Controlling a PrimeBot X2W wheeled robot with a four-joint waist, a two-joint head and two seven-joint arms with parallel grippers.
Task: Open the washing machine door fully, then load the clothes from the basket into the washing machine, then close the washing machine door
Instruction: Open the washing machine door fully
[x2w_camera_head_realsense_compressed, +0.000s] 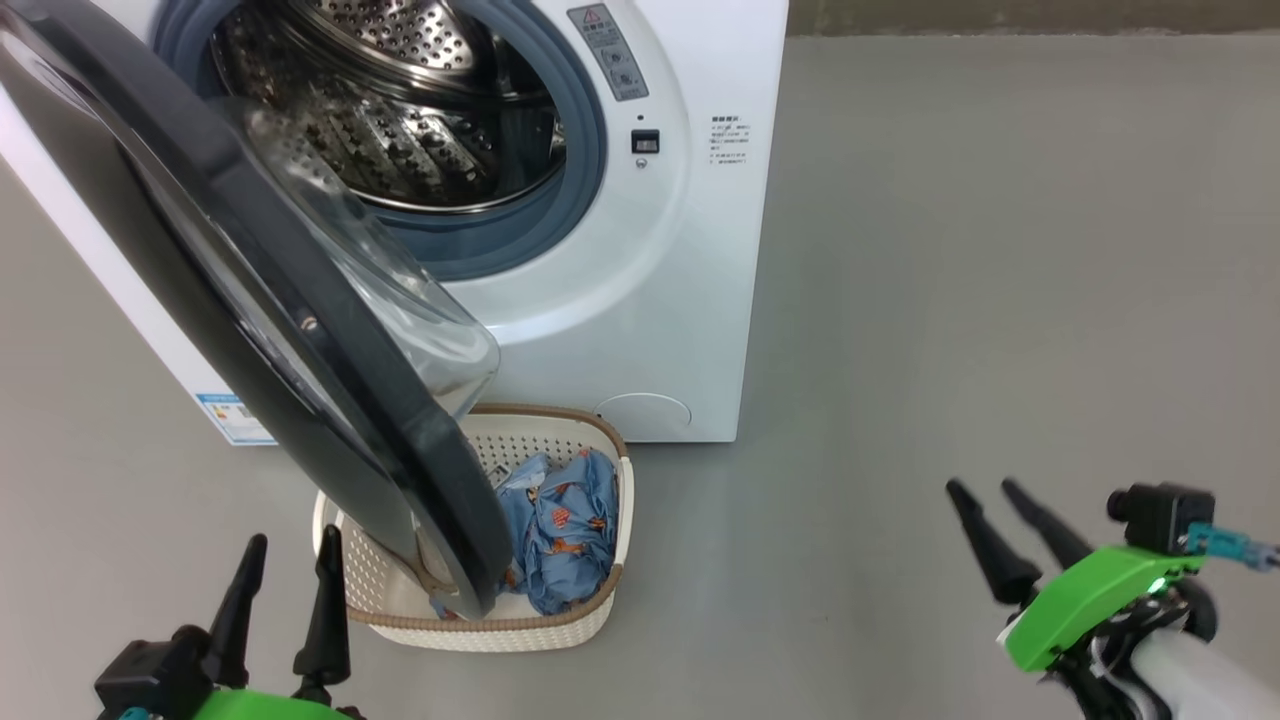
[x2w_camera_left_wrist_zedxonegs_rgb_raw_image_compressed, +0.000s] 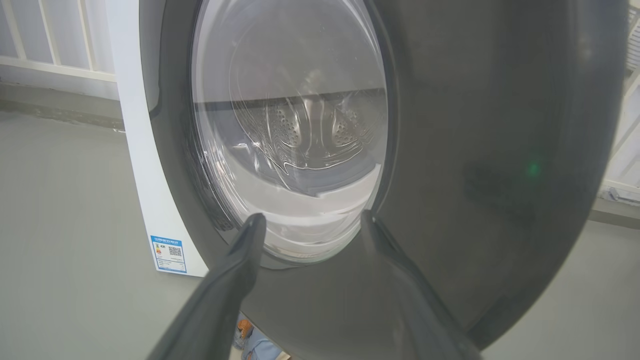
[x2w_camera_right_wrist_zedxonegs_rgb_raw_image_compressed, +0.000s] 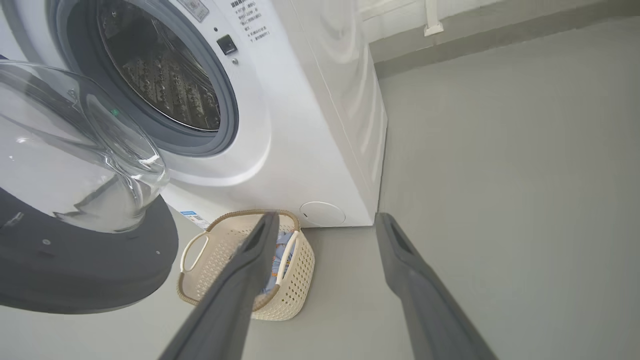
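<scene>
The white washing machine stands on the floor with its steel drum exposed. Its glossy black door with the clear glass bowl hangs partly open, swung out over the basket. The cream basket sits in front of the machine, holding light blue printed clothes. My left gripper is open at the lower left, close to the door's outer face. My right gripper is open at the lower right, well clear of the basket.
Grey floor spreads wide to the right of the machine. A blue label marks the machine's lower left corner. A white railing and wall base run behind the machine on the left.
</scene>
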